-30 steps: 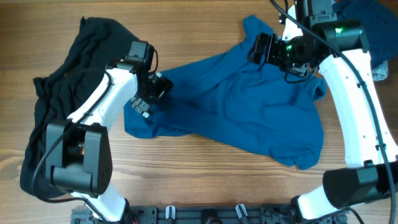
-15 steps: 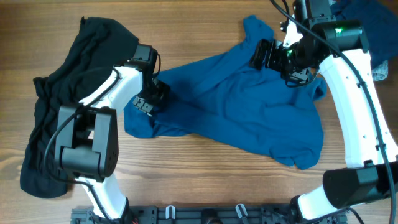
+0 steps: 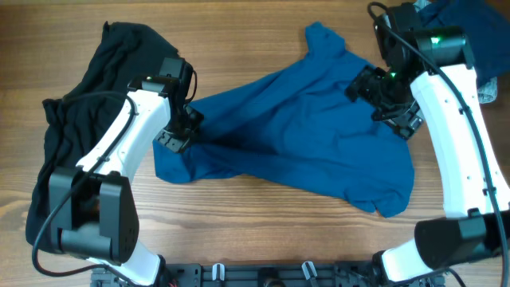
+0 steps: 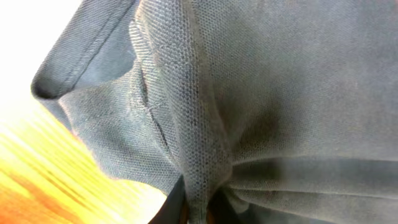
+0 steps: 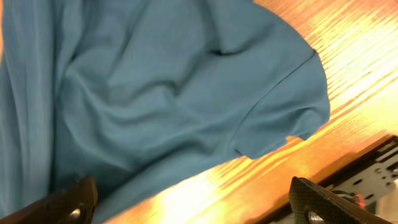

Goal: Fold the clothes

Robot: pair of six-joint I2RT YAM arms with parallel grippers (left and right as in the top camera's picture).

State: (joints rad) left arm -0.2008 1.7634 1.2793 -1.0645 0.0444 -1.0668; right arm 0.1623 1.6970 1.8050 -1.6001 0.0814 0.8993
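Observation:
The clothes are a large teal-blue shirt (image 3: 311,135) lying crumpled across the middle of the table and a black garment (image 3: 76,104) heaped at the left. My left gripper (image 3: 177,131) is shut on the shirt's left edge; the left wrist view shows a ridge of shirt fabric (image 4: 280,93) pinched between the jaws of the left gripper (image 4: 199,214). Over the shirt's upper right part hovers my right gripper (image 3: 396,112), open. In the right wrist view the right gripper (image 5: 196,205) has its fingertips (image 5: 314,202) far apart above the shirt (image 5: 155,81), with nothing between them.
A navy and pale-denim heap (image 3: 470,28) lies at the back right corner, behind the right arm. Bare wooden table (image 3: 255,40) shows behind and in front of the shirt. The table's front edge carries a black rail (image 3: 263,275).
The left gripper has closed on the shirt's left edge and drawn it a little leftward. The right gripper, still open, has moved right and toward the front over the shirt.

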